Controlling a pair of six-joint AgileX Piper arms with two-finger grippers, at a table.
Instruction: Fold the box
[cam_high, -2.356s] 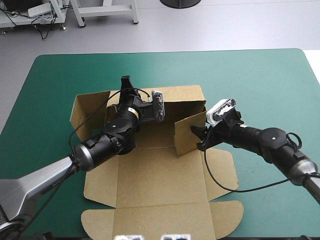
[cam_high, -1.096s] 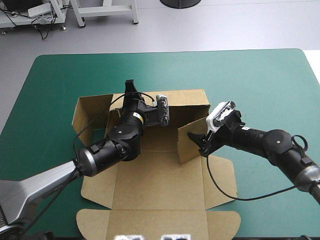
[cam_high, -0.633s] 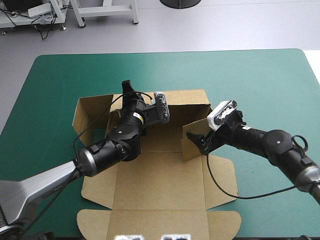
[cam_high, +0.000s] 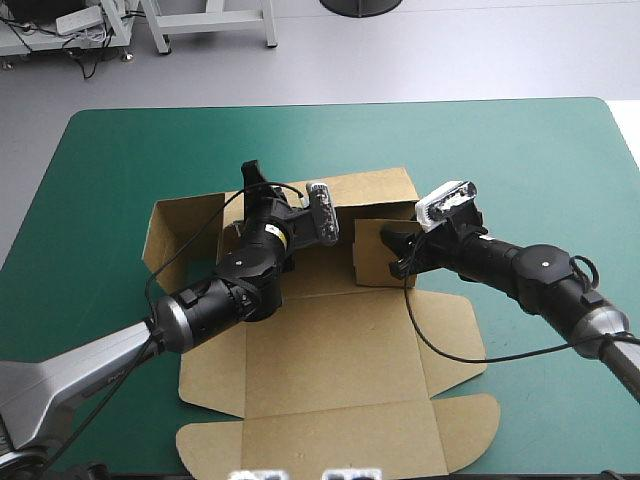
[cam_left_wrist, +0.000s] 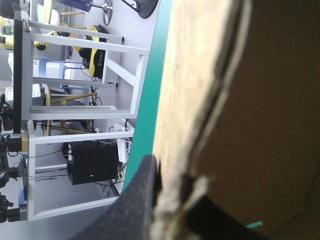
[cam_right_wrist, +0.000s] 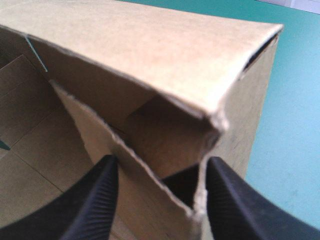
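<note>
The black fingers (cam_left_wrist: 136, 202) of the left gripper (cam_left_wrist: 174, 184) are clamped on the box (cam_high: 320, 360). They pinch the rough top edge of its far wall (cam_high: 375, 190), and the board runs up between them (the second finger shows only as a dark shape behind the board). The right gripper (cam_right_wrist: 161, 165) has its fingers (cam_right_wrist: 95, 200) spread apart and unclenched, with the ragged corner of the right side wall (cam_high: 368, 255) standing in the gap. Whether either finger touches the board cannot be told.

The box is a cut sheet of brown board lying on the teal-green cover (cam_high: 100, 180), about the middle of the table and reaching close to its near edge. Most of it lies flat. The far wall stands raised, the right side wall stands upright and turned inward just in front of it, and a flap at the far left corner (cam_high: 172, 228) tilts up. The near panel lies flat.

Counted: one box, two grippers, two fingers on each, and two rounded tabs (cam_high: 205, 440) at the near corners.
</note>
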